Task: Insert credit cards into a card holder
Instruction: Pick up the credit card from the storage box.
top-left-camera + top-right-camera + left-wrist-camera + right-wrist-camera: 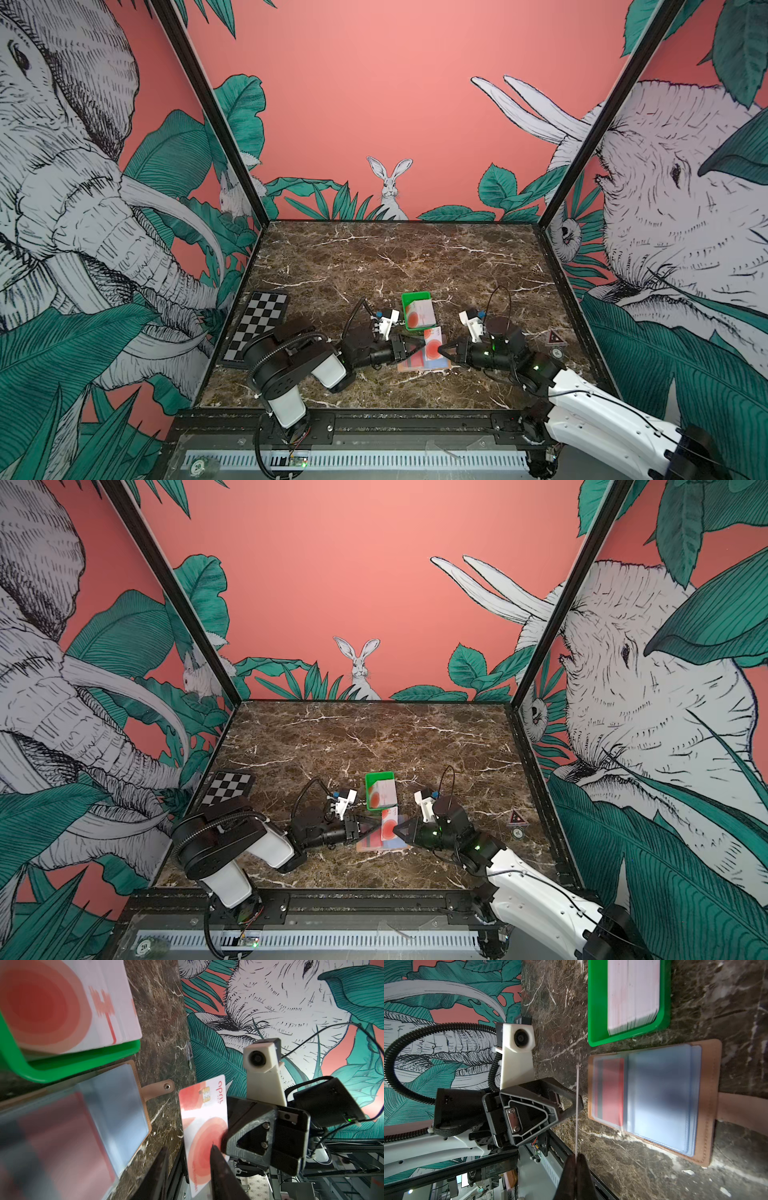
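A white credit card (433, 347) (202, 1126) with a red-orange circle stands on edge above the card holder (424, 366) (705, 1105). My right gripper (441, 349) (576, 1156) is shut on it. My left gripper (422, 347) (190, 1148) is open around the card's opposite end, one finger (220, 1167) against its face. The tan holder lies open on the table, its clear sleeves showing a red card (610, 1093) and light blue ones (658, 1095). A stack of credit cards (420, 313) (633, 995) sits just behind it.
The stack fills a green tray (415, 297) (83, 1059), which sits just beyond the holder's far edge. A checkerboard (259, 324) lies at the left wall. A triangle sticker (556, 337) is stuck to the table at the right. Cage posts and walls close three sides.
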You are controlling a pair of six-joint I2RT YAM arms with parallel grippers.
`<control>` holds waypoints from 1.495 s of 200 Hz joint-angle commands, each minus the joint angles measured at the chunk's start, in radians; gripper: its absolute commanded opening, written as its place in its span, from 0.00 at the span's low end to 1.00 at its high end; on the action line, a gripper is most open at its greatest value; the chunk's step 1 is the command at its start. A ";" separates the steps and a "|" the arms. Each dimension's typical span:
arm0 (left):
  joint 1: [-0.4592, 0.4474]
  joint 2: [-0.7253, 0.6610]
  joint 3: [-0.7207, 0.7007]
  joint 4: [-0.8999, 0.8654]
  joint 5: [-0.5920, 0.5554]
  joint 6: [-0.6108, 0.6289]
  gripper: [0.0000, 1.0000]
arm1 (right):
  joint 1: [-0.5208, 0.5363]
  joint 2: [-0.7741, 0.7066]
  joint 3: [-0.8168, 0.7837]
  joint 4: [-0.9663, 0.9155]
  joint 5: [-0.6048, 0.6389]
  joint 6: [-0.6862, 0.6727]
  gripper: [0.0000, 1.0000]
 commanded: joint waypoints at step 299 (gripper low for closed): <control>-0.054 0.022 -0.054 0.002 -0.182 -0.021 0.00 | -0.007 0.226 0.211 -0.392 0.259 -0.236 0.22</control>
